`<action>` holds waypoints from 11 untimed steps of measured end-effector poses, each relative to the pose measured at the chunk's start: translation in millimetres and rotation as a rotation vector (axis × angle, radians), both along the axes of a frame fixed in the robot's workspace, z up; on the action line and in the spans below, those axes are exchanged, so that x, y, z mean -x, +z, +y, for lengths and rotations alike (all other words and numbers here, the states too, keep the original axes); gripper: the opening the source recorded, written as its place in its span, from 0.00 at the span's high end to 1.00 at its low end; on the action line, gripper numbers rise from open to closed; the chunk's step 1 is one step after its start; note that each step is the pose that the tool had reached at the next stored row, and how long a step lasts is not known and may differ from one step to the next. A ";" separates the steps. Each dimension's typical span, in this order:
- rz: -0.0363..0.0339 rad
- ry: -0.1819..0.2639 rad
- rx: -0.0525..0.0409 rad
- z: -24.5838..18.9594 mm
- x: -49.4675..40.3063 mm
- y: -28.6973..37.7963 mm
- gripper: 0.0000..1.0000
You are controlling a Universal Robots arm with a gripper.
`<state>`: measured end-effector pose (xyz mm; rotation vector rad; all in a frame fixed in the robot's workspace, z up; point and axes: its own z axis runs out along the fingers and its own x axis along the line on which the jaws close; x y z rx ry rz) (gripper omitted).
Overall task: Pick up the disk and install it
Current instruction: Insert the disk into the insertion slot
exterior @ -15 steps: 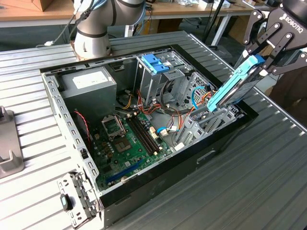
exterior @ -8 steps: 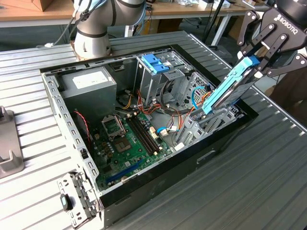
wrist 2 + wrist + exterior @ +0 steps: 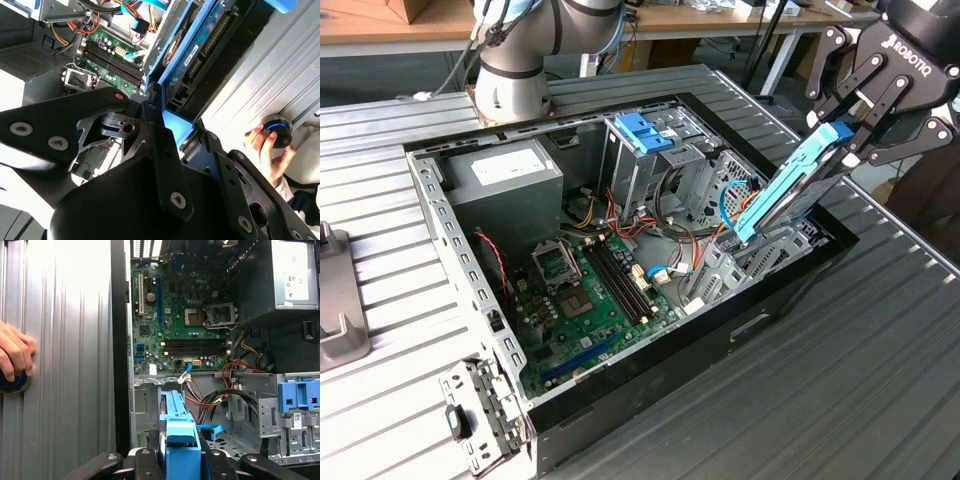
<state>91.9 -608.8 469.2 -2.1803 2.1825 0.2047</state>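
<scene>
Gripper [image 3: 850, 135] was clamped on the upper end of the disk [image 3: 788, 195], fingers pinching its light-blue carrier. Disk stood steeply tilted, lower end down among the bays at the exterior view's right of the open computer case [image 3: 440, 230]. A person's hand [image 3: 265, 152] rested on a round knob [image 3: 278, 131] outside the case.

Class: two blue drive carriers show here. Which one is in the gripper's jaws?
The tilted disk, on the exterior view's right, clamped by the gripper; the other carrier sits free atop the drive cage.
</scene>
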 end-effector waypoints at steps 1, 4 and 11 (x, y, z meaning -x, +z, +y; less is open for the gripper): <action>0.0000 0.002 -0.0001 0.2 0.7 -0.7 0.63; 0.0000 0.007 -0.0003 0.3 1.5 -2.8 0.63; 0.0000 0.022 0.0000 2.4 3.2 -7.6 0.63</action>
